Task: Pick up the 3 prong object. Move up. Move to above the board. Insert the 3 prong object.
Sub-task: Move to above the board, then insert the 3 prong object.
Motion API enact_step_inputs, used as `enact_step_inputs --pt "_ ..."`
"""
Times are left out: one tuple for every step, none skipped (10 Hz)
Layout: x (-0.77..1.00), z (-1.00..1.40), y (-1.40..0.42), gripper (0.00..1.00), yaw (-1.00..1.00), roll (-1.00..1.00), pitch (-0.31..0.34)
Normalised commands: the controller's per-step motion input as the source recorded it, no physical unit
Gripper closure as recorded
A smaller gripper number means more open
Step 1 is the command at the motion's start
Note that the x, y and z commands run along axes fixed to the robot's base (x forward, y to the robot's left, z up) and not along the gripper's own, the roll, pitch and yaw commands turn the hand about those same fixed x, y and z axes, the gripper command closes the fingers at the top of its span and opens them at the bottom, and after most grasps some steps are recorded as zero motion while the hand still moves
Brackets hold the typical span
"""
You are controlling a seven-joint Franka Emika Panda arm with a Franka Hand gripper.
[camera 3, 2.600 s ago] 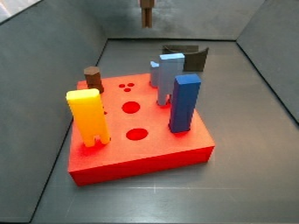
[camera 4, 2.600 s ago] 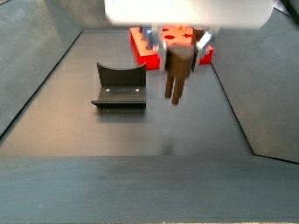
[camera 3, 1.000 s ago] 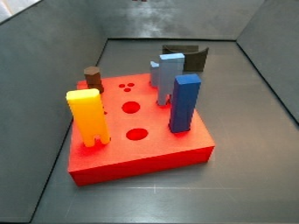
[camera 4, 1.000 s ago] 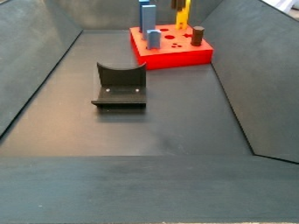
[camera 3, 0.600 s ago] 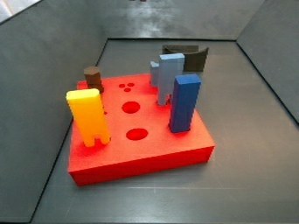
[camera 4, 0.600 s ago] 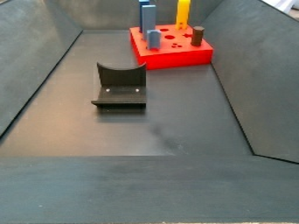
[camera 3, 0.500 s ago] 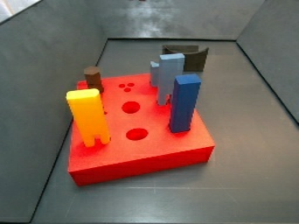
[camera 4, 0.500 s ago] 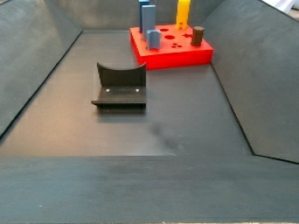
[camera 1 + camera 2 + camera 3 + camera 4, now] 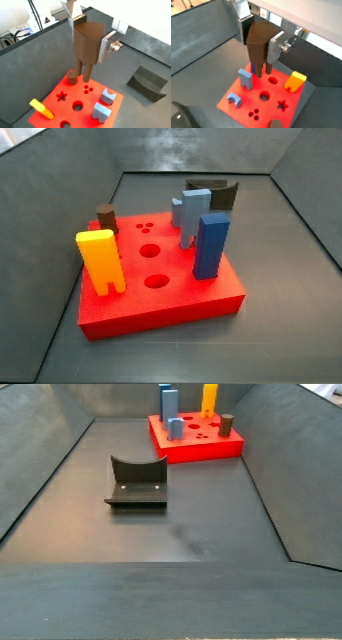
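Observation:
In both wrist views my gripper (image 9: 89,39) (image 9: 260,42) is shut on the 3 prong object (image 9: 85,55) (image 9: 258,50), a slim brown post that hangs upright with its thin prongs pointing down. It is held high above the board (image 9: 70,80) (image 9: 251,102), a thick red slab. The cluster of three small holes (image 9: 87,89) (image 9: 254,115) lies open on the board. The side views show the board (image 9: 187,293) (image 9: 201,446) and its three small holes (image 9: 142,227). Neither the gripper nor the post is in their frame.
On the board stand a yellow two-legged block (image 9: 99,258), three blue blocks (image 9: 211,245) (image 9: 191,208) and a short dark-brown cylinder (image 9: 106,216). The fixture (image 9: 214,193) (image 9: 136,481) (image 9: 148,82) stands on the grey floor beside the board. Sloping grey walls surround the floor.
The gripper with the brown post, in both side views 2.6 s ago, has risen out of their frame. Over the last second nothing in them has moved.

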Motion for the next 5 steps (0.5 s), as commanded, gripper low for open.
enact_step_inputs --pt "0.06 0.07 -0.2 1.0 0.01 0.01 0.117" --pt "0.0 -0.03 0.0 1.0 0.0 0.0 0.0" --pt "-0.11 -0.19 0.1 1.0 0.1 0.0 -0.019" --pt "-0.11 -0.37 0.21 1.0 0.37 0.0 -0.083" --pt "-0.03 -0.51 0.27 1.0 0.47 0.0 -0.124"
